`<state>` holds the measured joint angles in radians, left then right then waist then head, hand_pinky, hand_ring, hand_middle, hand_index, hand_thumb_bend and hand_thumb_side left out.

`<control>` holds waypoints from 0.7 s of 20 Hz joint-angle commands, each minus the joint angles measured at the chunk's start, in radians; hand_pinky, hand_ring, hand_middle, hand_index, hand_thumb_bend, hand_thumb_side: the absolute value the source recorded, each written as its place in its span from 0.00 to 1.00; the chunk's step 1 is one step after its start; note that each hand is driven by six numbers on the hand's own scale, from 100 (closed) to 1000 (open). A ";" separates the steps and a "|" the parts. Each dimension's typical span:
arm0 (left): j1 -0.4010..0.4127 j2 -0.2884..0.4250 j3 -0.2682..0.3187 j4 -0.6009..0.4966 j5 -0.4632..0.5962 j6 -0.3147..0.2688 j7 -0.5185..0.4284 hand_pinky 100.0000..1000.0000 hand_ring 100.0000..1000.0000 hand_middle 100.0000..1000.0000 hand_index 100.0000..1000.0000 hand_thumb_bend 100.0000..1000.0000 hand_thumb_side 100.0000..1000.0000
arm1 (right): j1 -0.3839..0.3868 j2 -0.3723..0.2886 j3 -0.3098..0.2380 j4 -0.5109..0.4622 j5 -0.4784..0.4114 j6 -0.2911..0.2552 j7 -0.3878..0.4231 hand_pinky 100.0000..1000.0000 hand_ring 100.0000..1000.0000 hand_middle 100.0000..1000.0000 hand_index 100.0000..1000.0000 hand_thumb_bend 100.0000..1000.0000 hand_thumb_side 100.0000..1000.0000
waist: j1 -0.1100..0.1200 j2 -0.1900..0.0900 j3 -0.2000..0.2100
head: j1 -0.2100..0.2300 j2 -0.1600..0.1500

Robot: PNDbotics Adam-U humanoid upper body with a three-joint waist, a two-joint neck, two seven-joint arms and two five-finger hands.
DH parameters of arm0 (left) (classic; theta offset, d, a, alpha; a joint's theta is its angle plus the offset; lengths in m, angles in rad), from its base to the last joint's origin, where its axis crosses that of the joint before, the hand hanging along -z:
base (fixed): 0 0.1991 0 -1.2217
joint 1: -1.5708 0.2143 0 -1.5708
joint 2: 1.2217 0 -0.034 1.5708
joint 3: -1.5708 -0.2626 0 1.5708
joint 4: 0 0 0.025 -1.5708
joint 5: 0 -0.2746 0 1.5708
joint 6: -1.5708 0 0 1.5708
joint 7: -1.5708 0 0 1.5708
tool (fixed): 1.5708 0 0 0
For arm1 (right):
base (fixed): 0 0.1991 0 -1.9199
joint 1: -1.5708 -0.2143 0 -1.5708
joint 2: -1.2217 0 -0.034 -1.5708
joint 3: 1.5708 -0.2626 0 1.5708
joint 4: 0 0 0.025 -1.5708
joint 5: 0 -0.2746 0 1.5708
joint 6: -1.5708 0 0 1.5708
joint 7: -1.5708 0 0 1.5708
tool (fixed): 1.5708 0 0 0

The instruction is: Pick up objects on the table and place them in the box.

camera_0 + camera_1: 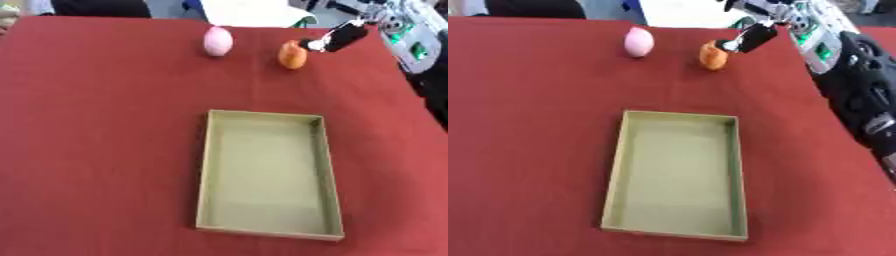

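Right hand (337, 37) is near the unlabelled orange object (292, 55) beyond the box (203, 190).

Red-covered table (105, 125), pale floor beyond far edge

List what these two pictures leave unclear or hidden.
- Right robot hand: blurred in both views, so whether it touches the orange thing or how its fingers stand is unclear.
- Orange thing and pink thing: too blurred to identify.
- Left robot hand: outside both views.
- Box: near wall's inner face hidden.
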<state>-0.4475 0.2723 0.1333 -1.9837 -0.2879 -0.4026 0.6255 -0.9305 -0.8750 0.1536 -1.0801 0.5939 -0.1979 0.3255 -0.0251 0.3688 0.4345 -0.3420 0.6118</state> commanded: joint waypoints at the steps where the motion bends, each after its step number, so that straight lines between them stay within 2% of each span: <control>1: -0.014 0.008 0.011 -0.016 -0.003 -0.001 0.007 0.79 0.71 0.61 0.77 0.10 0.46 | -0.023 -0.019 -0.017 -0.001 0.012 0.005 -0.017 0.80 0.92 0.73 0.93 0.34 0.24 | -0.001 -0.016 0.006 | -0.010 -0.015; 7: -0.020 0.005 0.013 -0.016 -0.006 0.002 0.013 0.79 0.71 0.61 0.76 0.10 0.46 | -0.024 -0.019 -0.024 0.000 0.020 0.022 -0.035 0.80 0.92 0.73 0.94 0.35 0.23 | -0.016 -0.001 0.024 | -0.020 -0.024; 14: -0.023 0.000 0.015 -0.016 -0.010 0.006 0.019 0.79 0.71 0.60 0.76 0.08 0.47 | -0.030 -0.012 -0.027 0.001 0.045 0.041 -0.062 0.80 0.93 0.73 0.94 0.35 0.23 | -0.023 0.019 0.029 | -0.028 -0.037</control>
<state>-0.4574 0.2636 0.1387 -1.9837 -0.2946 -0.3964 0.6398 -0.9407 -0.8667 0.1394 -1.0730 0.6296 -0.1586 0.2713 -0.0516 0.4091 0.4617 -0.3655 0.5874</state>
